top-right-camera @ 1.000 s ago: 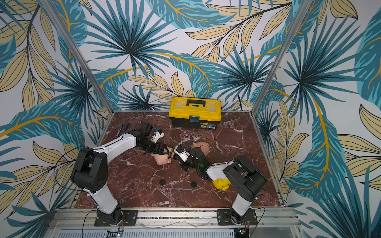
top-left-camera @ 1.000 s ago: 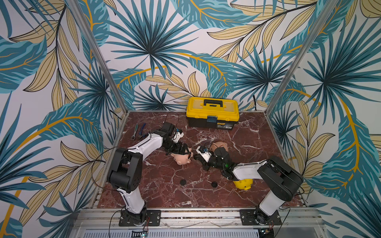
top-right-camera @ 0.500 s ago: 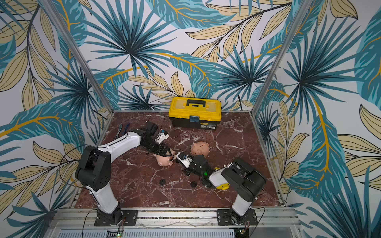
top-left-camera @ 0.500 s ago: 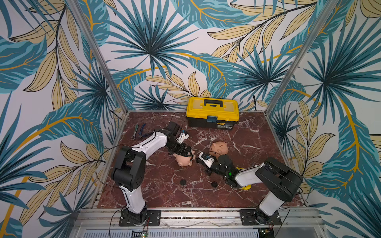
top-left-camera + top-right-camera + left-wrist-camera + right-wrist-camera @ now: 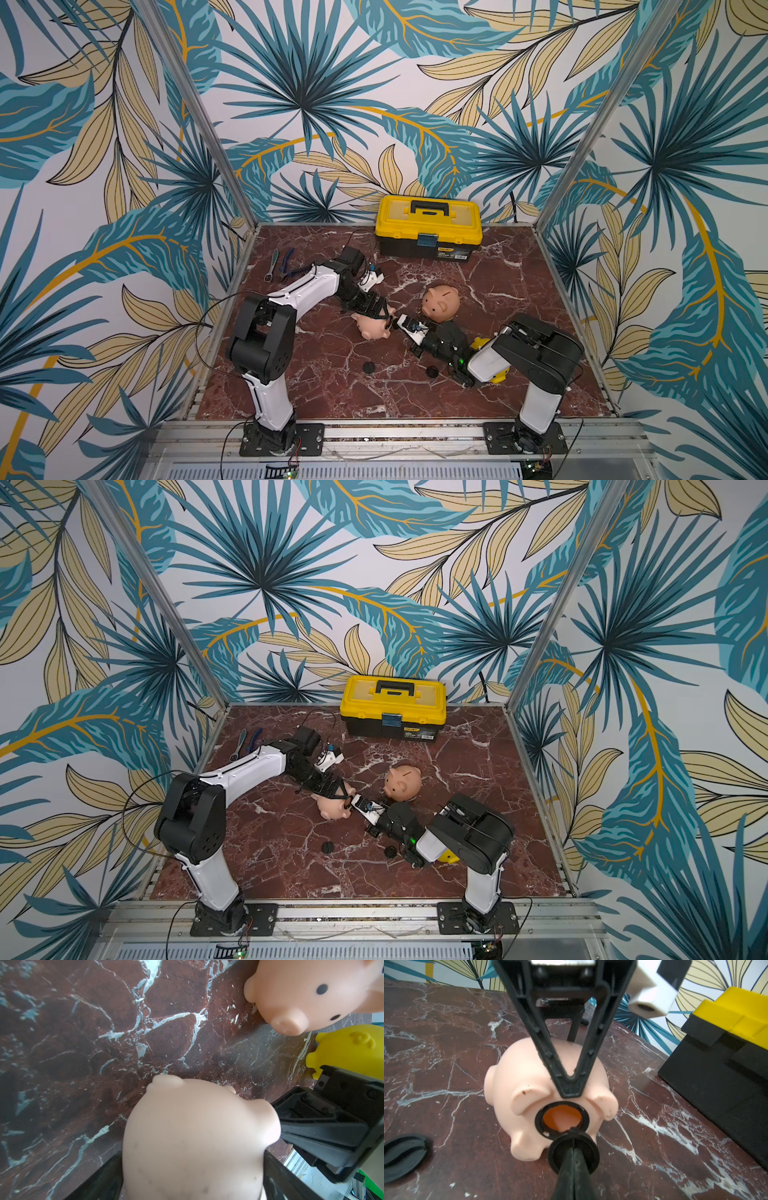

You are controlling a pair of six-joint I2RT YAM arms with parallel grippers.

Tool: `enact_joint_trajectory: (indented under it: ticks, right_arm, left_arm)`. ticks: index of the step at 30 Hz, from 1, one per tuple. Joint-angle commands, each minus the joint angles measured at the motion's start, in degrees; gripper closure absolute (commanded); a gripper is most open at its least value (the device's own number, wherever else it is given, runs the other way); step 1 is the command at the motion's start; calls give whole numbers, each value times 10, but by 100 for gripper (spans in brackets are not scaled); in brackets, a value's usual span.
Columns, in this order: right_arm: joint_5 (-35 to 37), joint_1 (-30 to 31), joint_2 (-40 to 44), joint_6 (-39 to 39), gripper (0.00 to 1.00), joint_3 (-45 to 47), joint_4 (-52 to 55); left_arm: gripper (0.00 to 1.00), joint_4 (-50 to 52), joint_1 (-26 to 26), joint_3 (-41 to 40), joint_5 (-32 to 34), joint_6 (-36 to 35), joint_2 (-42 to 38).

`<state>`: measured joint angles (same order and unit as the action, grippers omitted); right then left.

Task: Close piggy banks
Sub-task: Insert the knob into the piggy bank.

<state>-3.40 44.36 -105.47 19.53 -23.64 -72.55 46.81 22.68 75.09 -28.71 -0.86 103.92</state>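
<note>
Marble (image 5: 332, 386): pale pig (image 5: 372, 328) in left claw (image 5: 376, 313); right claw (image 5: 573, 1148) holds plug (image 5: 592, 1156) at belly.

In both top views the tabletop (image 5: 316, 386) seems open lower left and upper right. Mid-frame, both arms (image 5: 307, 291) and the pale pink piggy bank (image 5: 372, 328) crowd together; the toolbox (image 5: 428, 228) blocks upper centre.

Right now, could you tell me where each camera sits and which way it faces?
Both top views: high in front, looking down on the table; left arm and right arm show.
Left wrist: low, looking past the pale pink pig; own fingers flank it.
Right wrist: low, facing that pig's open hole; right hand holds a black plug.
Wrist views share that pig.
</note>
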Motion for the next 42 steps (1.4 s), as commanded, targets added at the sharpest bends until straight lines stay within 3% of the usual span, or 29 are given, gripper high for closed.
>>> enact_joint_trajectory:
  ticks: [1,42]
  right_arm:
    - [3,5,-11,8,100,-8,-28]
    - [0,13,-60,-15,100,-40,-47]
  left_arm:
    - [3,33,6,13,-11,-4,20]
    - [3,33,6,23,-18,2,28]
